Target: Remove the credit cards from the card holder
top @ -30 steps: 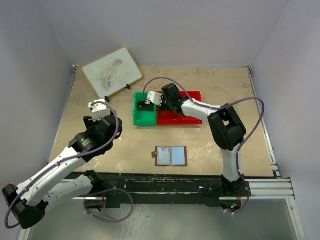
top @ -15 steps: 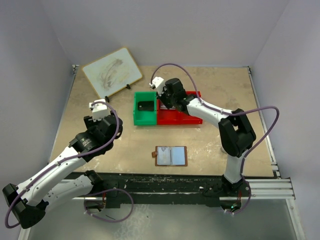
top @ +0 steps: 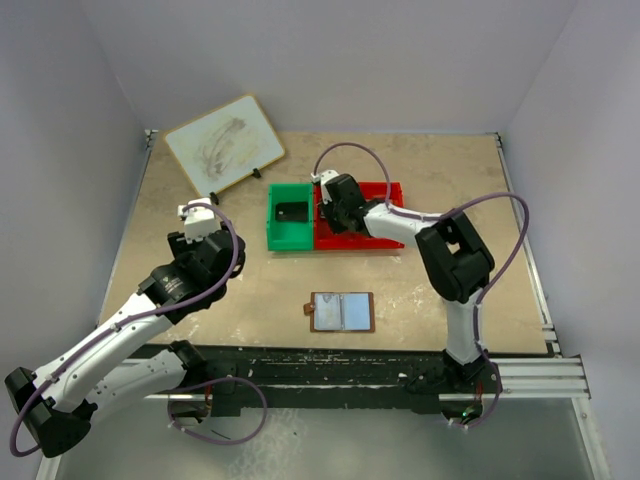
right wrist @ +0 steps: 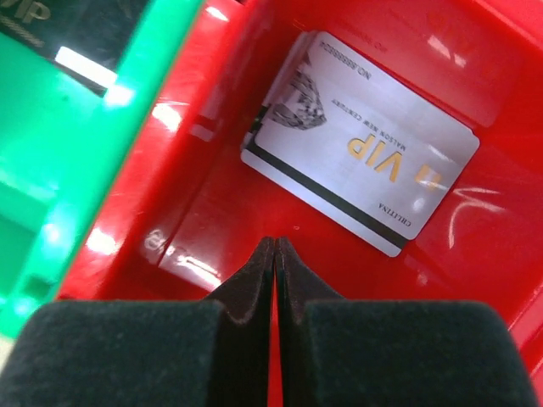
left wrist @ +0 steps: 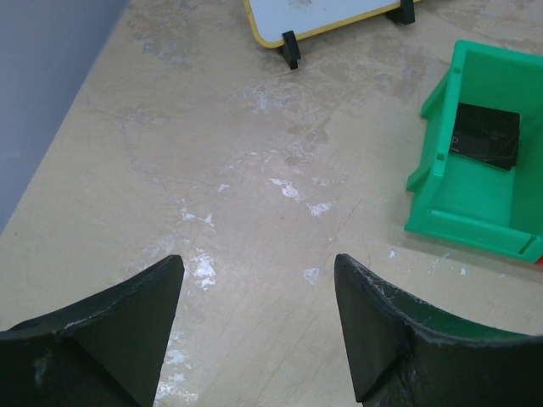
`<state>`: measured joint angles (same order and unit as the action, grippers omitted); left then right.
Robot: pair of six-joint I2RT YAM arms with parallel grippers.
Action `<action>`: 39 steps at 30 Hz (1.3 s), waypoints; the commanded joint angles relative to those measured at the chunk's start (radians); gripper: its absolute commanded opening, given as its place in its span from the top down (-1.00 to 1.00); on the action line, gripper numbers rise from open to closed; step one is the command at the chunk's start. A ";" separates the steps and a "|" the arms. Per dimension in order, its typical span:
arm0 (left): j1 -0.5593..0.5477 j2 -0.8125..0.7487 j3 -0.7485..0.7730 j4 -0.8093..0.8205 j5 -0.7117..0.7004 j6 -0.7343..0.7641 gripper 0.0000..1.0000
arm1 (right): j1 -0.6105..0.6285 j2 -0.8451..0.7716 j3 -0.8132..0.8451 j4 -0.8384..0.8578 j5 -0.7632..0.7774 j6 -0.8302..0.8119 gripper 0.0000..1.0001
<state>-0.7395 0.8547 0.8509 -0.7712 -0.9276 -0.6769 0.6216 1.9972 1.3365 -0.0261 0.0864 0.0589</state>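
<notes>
**Item: card holder (top: 342,312).** It is lying opened flat on the table (top: 440,170), pale inner panels facing up, near the front edge and between the two arm bases. Its long axis is running from 9 o'clock to 3 o'clock as seen from above, with the small tab sticking out at 9 o'clock. Nothing is touching it. From this height it is not possible to tell whether any card is sitting in its slots.

**Item: right gripper (right wrist: 274,254).** It is hanging inside the red bin (top: 388,241), jaws pressed together and pinching nothing. A silver card (right wrist: 365,161) is lying loose on the bin floor just beyond the fingertips, apart from them. From this gripper the card holder is lying almost straight at 6 o'clock, with bare table between.

**Item: left gripper (left wrist: 257,264).** It is hovering over bare table with its jaws spread wide and nothing between them. The green bin (left wrist: 433,170), holding a dark card (left wrist: 485,136), is sitting off at 2 o'clock. The card holder is lying at about 4 o'clock from it, well apart.

**Assessment.** The right gripper is standing nearer. Any next pick would probably be calling for it to be drawing back toward 6 o'clock and spreading its jaws across the holder's short side.
</notes>
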 commanded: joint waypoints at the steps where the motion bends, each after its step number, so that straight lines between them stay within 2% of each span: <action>1: 0.006 -0.001 0.024 0.028 -0.003 0.010 -0.39 | 0.005 0.009 0.029 0.009 0.116 0.087 0.92; 19: 0.007 0.014 0.025 0.027 -0.004 0.011 -0.38 | 0.015 0.097 0.055 0.091 0.323 0.246 0.81; 32: 0.006 0.024 0.024 0.027 0.001 0.013 -0.38 | 0.022 0.142 0.030 0.118 0.283 0.356 0.71; 39: 0.006 0.023 0.024 0.026 0.002 0.013 -0.38 | 0.021 0.086 -0.009 0.133 0.265 0.365 0.70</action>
<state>-0.7395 0.8810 0.8509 -0.7677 -0.9195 -0.6758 0.6426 2.1010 1.3685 0.1230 0.3737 0.3931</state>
